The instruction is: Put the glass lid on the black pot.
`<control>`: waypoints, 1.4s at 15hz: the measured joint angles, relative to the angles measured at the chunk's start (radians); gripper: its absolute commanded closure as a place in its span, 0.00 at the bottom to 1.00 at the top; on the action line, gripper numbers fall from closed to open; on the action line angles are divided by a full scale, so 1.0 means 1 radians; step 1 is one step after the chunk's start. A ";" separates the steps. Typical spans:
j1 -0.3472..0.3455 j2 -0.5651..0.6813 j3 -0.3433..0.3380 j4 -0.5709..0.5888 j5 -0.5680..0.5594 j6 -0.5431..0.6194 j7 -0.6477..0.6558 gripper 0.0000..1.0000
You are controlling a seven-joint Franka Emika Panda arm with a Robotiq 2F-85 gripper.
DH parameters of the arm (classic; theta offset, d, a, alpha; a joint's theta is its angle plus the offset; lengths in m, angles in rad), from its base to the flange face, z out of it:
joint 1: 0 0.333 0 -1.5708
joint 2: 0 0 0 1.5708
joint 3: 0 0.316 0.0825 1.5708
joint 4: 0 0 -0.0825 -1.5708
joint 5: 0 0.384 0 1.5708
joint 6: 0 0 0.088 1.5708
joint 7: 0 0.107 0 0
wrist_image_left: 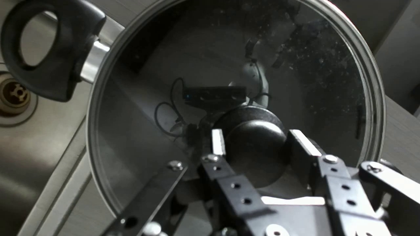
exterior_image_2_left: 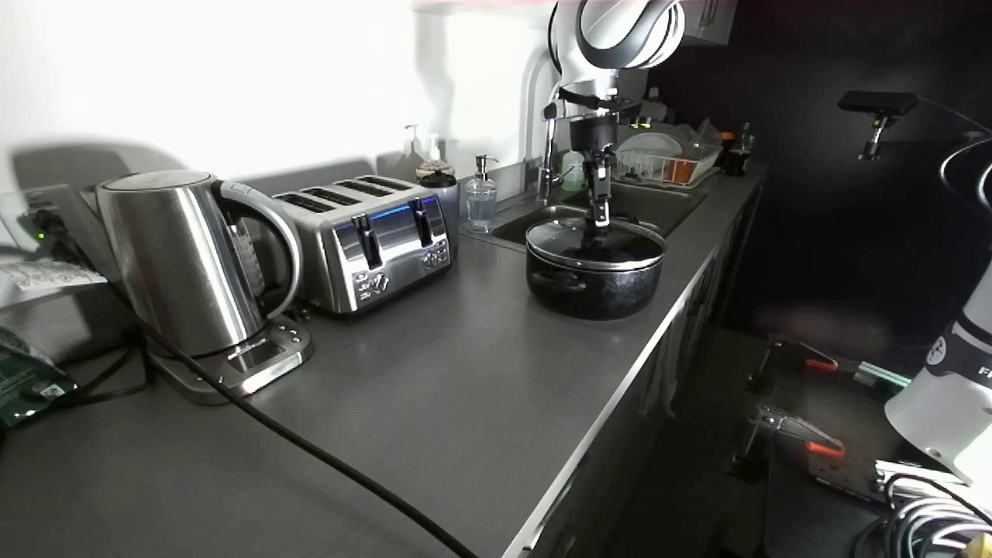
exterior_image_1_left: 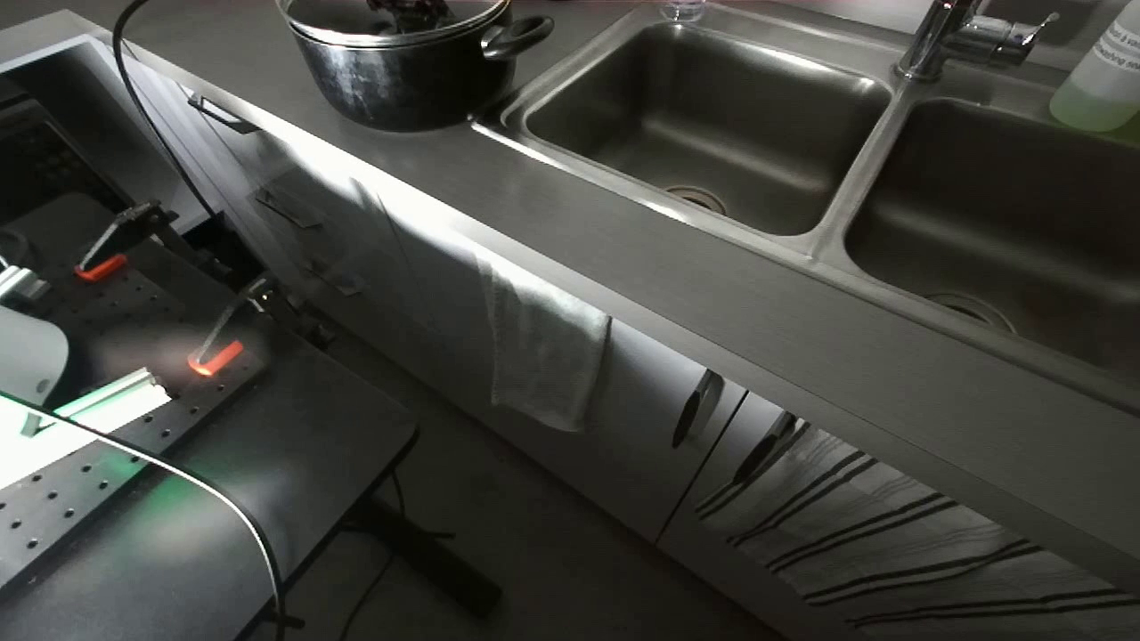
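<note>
The black pot stands on the counter beside the sink, in both exterior views (exterior_image_1_left: pixel 401 89) (exterior_image_2_left: pixel 593 294); its handle shows in the wrist view (wrist_image_left: pixel 70 42). The round glass lid covers its mouth, about level and centred, in both exterior views (exterior_image_1_left: pixel 343 18) (exterior_image_2_left: pixel 558 236) and the wrist view (wrist_image_left: pixel 157 65). A slight gap under its rim cannot be ruled out. My gripper (exterior_image_2_left: pixel 598 221) points down at the lid's middle. In the wrist view my gripper (wrist_image_left: pixel 256 144) has one finger on each side of the lid's black knob (wrist_image_left: pixel 257 157), both seemingly touching it.
The steel sink (exterior_image_1_left: pixel 833 223) adjoins the pot, with a faucet (exterior_image_1_left: pixel 931 40) behind. A toaster (exterior_image_2_left: pixel 372 240), a kettle (exterior_image_2_left: pixel 182 263) and a soap dispenser (exterior_image_2_left: pixel 480 198) line the wall. A black cable (exterior_image_2_left: pixel 325 457) crosses the counter. The counter's front edge (exterior_image_2_left: pixel 612 411) runs close to the pot.
</note>
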 measured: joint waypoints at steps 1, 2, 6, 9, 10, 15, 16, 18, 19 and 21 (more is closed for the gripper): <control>0.000 0.000 0.000 0.000 0.000 0.000 0.006 0.75; 0.000 0.001 0.000 0.000 0.000 0.000 0.012 0.75; 0.001 0.006 0.000 0.000 -0.002 0.001 0.037 0.75; 0.005 0.010 0.000 -0.001 -0.014 0.009 0.065 0.75; 0.008 0.010 0.000 -0.002 -0.022 0.015 0.074 0.75; 0.019 0.009 0.000 -0.006 -0.056 0.031 0.107 0.54; 0.021 0.009 0.000 -0.006 -0.060 0.031 0.107 0.25; 0.023 0.008 0.000 -0.006 -0.065 0.033 0.108 0.17; 0.023 0.008 0.001 -0.006 -0.067 0.038 0.108 0.11; 0.025 0.003 0.001 -0.007 -0.068 0.054 0.108 0.00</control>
